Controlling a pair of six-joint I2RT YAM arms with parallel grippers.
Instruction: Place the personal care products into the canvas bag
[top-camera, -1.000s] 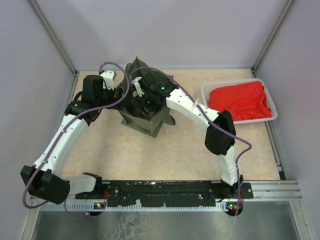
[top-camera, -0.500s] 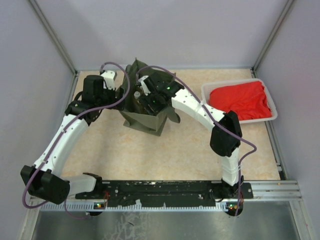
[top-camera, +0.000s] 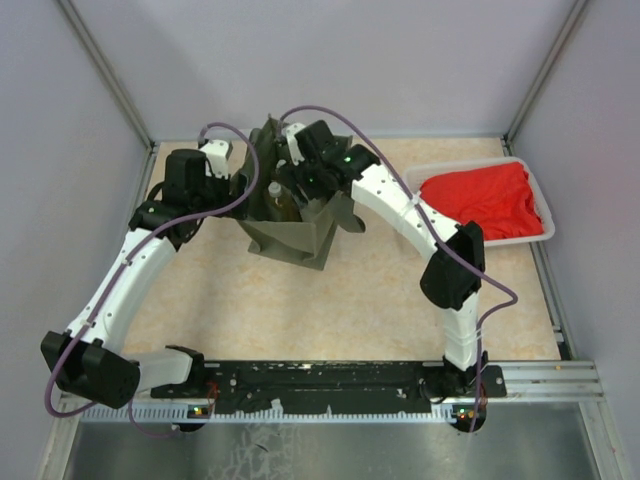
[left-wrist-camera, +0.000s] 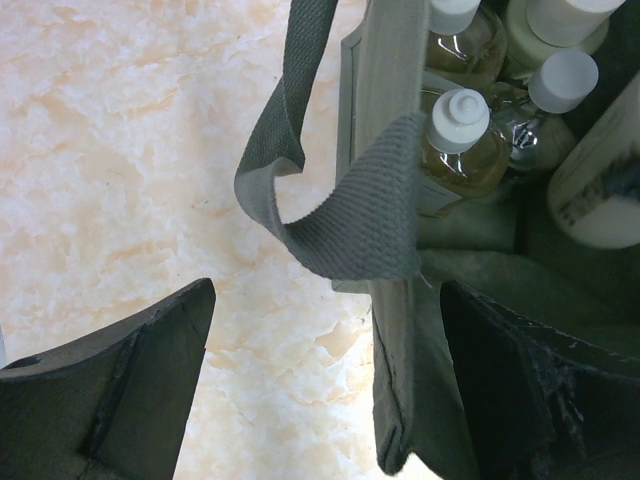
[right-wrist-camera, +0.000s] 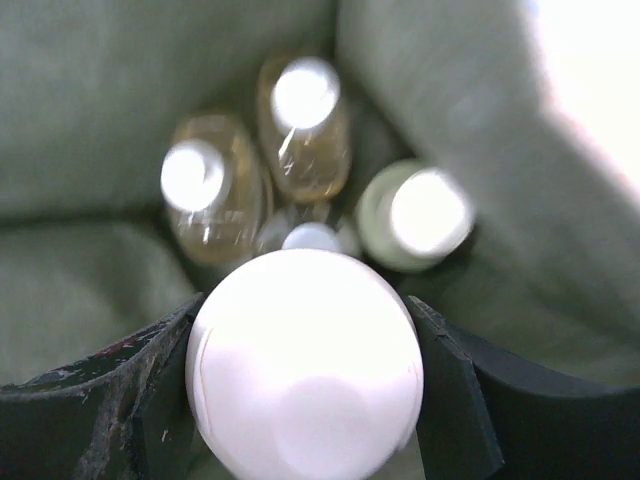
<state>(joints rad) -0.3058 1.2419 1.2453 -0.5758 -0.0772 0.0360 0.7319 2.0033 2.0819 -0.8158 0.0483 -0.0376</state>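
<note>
- The pale bottle (right-wrist-camera: 300, 385) hung inside the mouth of the canvas bag (top-camera: 295, 235), above the other products.
- Its white cap faced straight up at the right wrist camera. Its long axis ran down into the bag, and from the left wrist view the body leaned a little off upright.
- The right hand (right-wrist-camera: 305, 325) was partly closed on this bottle, with a dark finger (right-wrist-camera: 455, 400) pressed against each side just under the cap.
- Below it, on the bag's floor, stood two amber bottles (right-wrist-camera: 305, 125) side by side, a beige bottle (right-wrist-camera: 420, 215) and a silvery bottle (right-wrist-camera: 310, 238). All four had their caps up and were packed close together.
- Whether the pale bottle touched any of them could not be told.
- The bag stood upright and boxy on the worktop (top-camera: 350, 300), its mouth open upward and its olive walls rising around the bottles.
- One webbing handle (left-wrist-camera: 350, 215) drooped in a loop over the bag's near wall.
- The left hand (left-wrist-camera: 325, 300) was spread fully wide and held nothing. It straddled that wall, one finger outside over the worktop and the other on the bag's inner side.
- Both arms crowded over the bag's mouth and hid most of it from the top camera.
- Well apart from the bag, on the side of the right arm, lay a white tray (top-camera: 525, 240) filled by a crumpled red cloth (top-camera: 480, 200).
</note>
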